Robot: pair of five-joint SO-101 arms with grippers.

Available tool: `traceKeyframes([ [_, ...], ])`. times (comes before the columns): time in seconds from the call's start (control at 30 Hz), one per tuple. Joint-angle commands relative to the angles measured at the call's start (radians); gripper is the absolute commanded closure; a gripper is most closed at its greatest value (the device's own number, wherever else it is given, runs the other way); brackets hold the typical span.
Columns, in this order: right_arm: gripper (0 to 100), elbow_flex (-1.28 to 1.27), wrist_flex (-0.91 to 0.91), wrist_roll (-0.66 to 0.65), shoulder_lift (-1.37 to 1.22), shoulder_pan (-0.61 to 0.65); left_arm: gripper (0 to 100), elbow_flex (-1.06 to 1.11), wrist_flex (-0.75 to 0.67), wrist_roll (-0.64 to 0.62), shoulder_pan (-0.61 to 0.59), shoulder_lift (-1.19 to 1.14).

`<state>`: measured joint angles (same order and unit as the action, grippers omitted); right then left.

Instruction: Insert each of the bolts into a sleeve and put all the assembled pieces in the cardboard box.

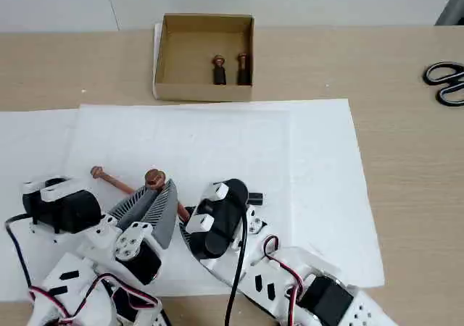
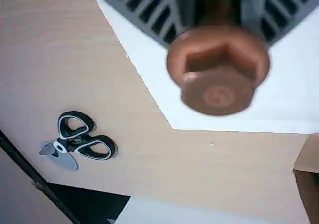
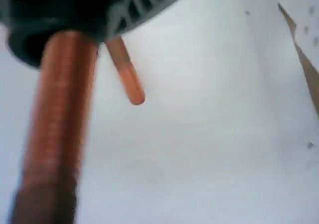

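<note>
High view: a bolt [image 1: 154, 179] is gripped by its shaft in the left gripper [image 1: 161, 190], with its head past the tips, over white paper [image 1: 304, 159]. A second bolt [image 1: 114, 182] lies on the paper just beside it. Two assembled pieces [image 1: 230, 69] are seen in the box [image 1: 174, 51]. Whether the right gripper [image 3: 94, 20] is wide or narrow cannot be told. Scissors [image 1: 446, 83] lie well apart on the table [image 1: 406, 181].

Bolt [image 2: 218, 69] matt coppery metal; sleeve [image 3: 22, 42] matt, dark; box [image 1: 204, 92] plain cardboard.

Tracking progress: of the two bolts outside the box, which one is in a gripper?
The bolt clamped in the left gripper, with its hex head sticking out. The other bolt lies flat on the paper, ungripped.
</note>
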<state>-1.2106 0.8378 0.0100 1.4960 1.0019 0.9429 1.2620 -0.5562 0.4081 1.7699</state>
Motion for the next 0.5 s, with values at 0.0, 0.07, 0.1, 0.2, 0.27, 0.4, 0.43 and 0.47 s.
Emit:
traceKeyframes([
  [0.0,99.5,0.012,-0.036,-0.008,0.007,-0.005,99,-0.024,0.002,0.011,0.003,-0.002],
  [0.07,99.5,0.014,-0.036,-0.008,0.008,-0.004,99,-0.015,0.002,0.011,0.003,-0.002],
  [0.1,99.5,0.015,-0.036,-0.008,0.008,-0.004,99,-0.015,0.002,0.011,0.003,-0.002],
  [0.2,99.5,0.015,-0.033,-0.011,0.047,0.013,99,-0.013,0.000,0.011,0.002,-0.002],
  [0.27,99.5,0.008,-0.025,-0.011,0.088,0.039,99,-0.012,0.000,0.011,0.000,-0.002],
  [0.4,99.5,0.008,0.030,-0.011,0.142,0.047,99,0.015,0.000,0.011,-0.002,-0.002],
  [0.43,99.5,0.008,0.041,-0.011,0.150,0.045,99,0.022,0.000,0.011,-0.002,-0.002],
  [0.47,99.5,0.008,0.047,-0.011,0.159,0.045,99,0.028,-0.005,0.009,-0.002,-0.002],
])
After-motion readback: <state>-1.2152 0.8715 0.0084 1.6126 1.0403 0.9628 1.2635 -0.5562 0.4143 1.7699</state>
